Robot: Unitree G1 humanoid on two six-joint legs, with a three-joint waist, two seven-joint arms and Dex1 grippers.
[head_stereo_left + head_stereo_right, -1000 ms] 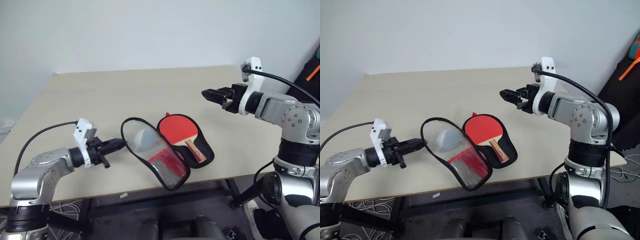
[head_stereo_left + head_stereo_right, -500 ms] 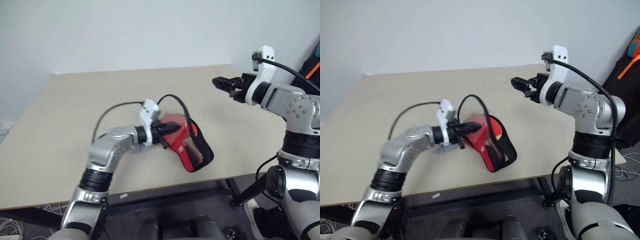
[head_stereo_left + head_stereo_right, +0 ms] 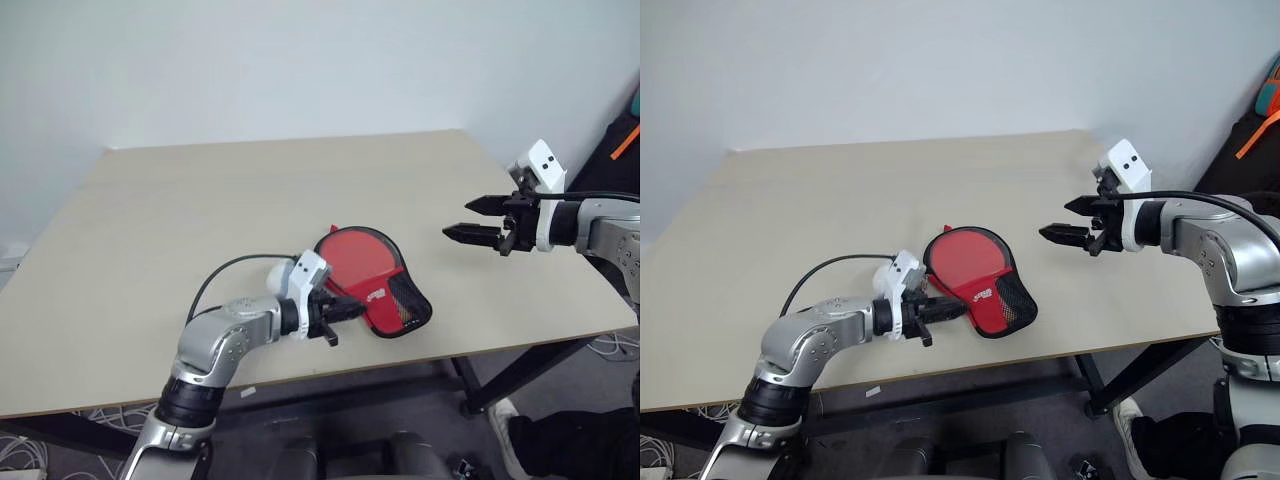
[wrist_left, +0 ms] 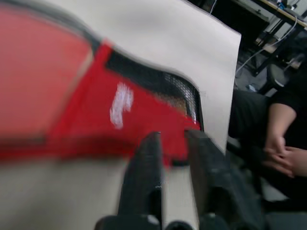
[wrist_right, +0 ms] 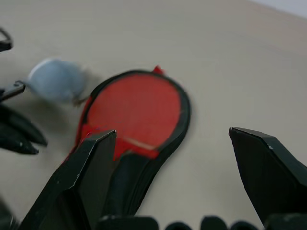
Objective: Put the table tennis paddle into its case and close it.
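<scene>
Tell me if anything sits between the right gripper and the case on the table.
Nothing visible does. The right gripper, fingers spread, hovers over bare table to the right of the case. The left gripper is at the case's opposite, near-left edge, out of that path.

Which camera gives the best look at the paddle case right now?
The right eye view: the whole case lies folded shut on the table, red patch up. The left eye view shows much the same. The right wrist view catches it between its fingers, and the left wrist view gets a blurred close-up of the patch.
</scene>
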